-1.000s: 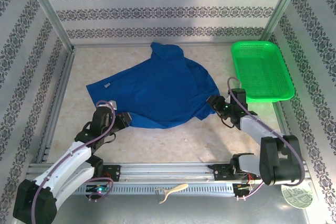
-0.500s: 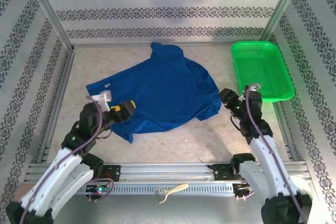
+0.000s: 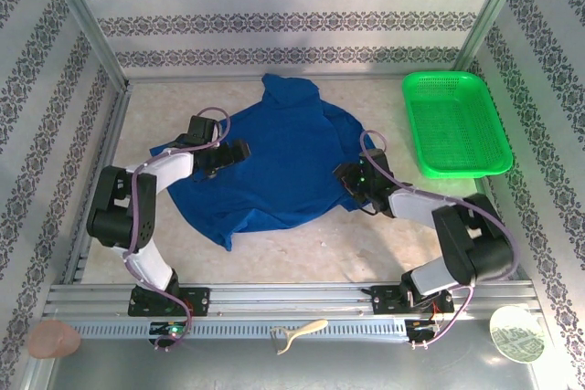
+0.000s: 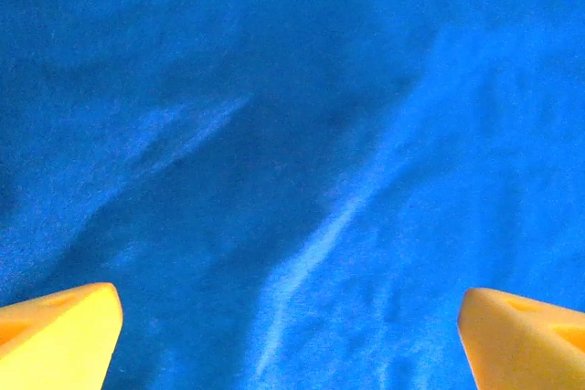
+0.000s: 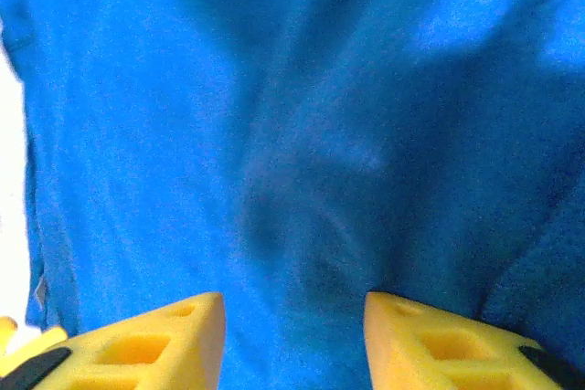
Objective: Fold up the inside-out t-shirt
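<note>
The inside-out t-shirt [image 3: 283,166] is royal blue and lies spread, with wrinkles, across the middle of the table, one pointed corner reaching toward the near left. My left gripper [image 3: 234,151] hovers over the shirt's left part. In the left wrist view it [image 4: 291,340] is open, its yellow fingertips [image 4: 57,335] far apart above the blue cloth [image 4: 302,134], with nothing between them. My right gripper [image 3: 345,176] is at the shirt's right edge. In the right wrist view it [image 5: 292,340] is open about halfway, with the blue cloth [image 5: 274,116] lying beneath the gap.
A green mesh basket [image 3: 455,122] stands at the back right. Patterned walls close in the left, back and right sides. A metal rail [image 3: 274,299] runs along the near edge, with a cream-coloured object [image 3: 300,332] lying in front of it.
The left gripper left the shirt's near-left hem, opened wide and swung back over the shirt's left part. The right gripper moved left onto the shirt's right edge, its jaws narrowing.
</note>
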